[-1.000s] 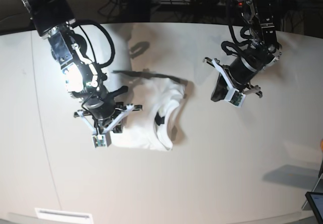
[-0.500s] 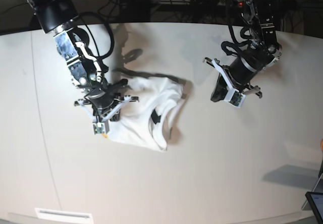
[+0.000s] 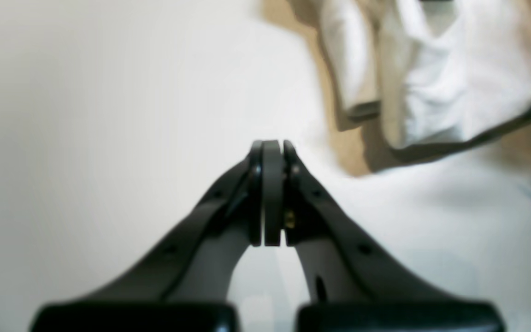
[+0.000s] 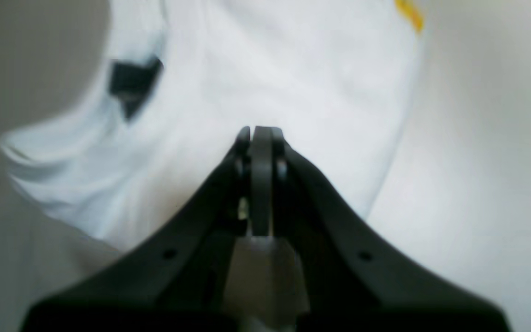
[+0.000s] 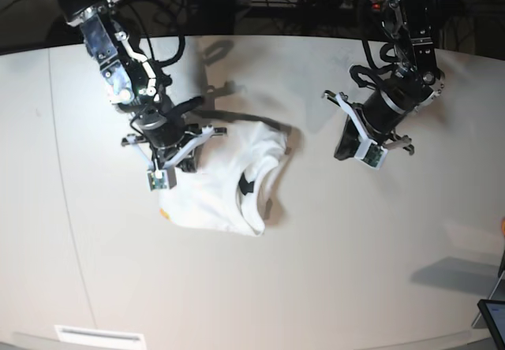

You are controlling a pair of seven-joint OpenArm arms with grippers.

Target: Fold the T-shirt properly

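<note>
The T-shirt (image 5: 229, 184) lies as a compact white bundle slightly left of the table's (image 5: 371, 263) centre, plain side up, with a dark neck label showing and a small yellow fleck of print at its 8 o'clock edge. It looks folded down to a rough rectangle, so the task appears to be in its late phase: tidying or finishing the fold.

The right gripper (image 5: 166, 180) hangs over the bundle's 9 o'clock edge. Its jaws are pressed together with nothing between them; the right wrist view shows cloth beneath, not clamped. The left gripper (image 5: 347, 149) stands at about 3 o'clock from the bundle, well apart from it, jaws likewise pressed together and empty.

Next move, as judged: the edge at 3 o'clock of the bundle is rumpled and curled up, and the collar area is not flat. Either gripper must part its jaws before any new grasp, then take a loose edge and lay it flat, or else press the fold down with closed tips.

Count:
- T-shirts: one.
- Arms with grippers: two.
- Tables: one.
</note>
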